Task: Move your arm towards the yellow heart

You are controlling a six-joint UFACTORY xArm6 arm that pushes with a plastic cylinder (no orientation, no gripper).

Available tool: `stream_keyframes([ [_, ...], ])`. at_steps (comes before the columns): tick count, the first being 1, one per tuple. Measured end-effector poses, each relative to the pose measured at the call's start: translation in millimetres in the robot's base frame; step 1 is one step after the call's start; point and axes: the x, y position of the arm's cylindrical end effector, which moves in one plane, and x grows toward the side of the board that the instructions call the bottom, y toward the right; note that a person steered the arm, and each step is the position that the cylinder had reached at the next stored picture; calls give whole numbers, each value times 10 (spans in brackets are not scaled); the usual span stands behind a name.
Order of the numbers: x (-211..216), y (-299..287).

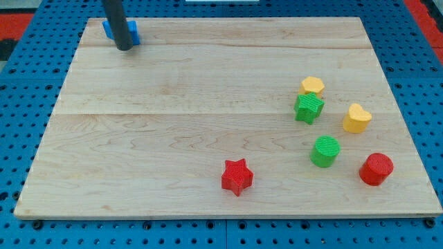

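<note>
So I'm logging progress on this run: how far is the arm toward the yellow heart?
Barely started. My tip sits at the board's top left corner, against a blue block partly hidden behind the rod. The yellow heart lies far off at the view's right, untouched. Nothing shows any approach. Left: cross the bare wood diagonally, with the green star and another yellow block close to the direct line.

single cam, high and angled down from the near edge of the wooden board (208,104); whole board fits in frame, blue pegboard (28,76) around it, far edge at the view's top, moderate distance
</note>
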Motion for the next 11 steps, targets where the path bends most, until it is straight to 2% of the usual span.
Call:
stream_keyframes([
  [2, 177, 1657],
  [4, 295, 3886],
  [5, 713, 4856],
  [6, 1091, 5192],
  [7, 1437, 5135],
  [9, 1518, 4563],
  [11, 1512, 3710],
])
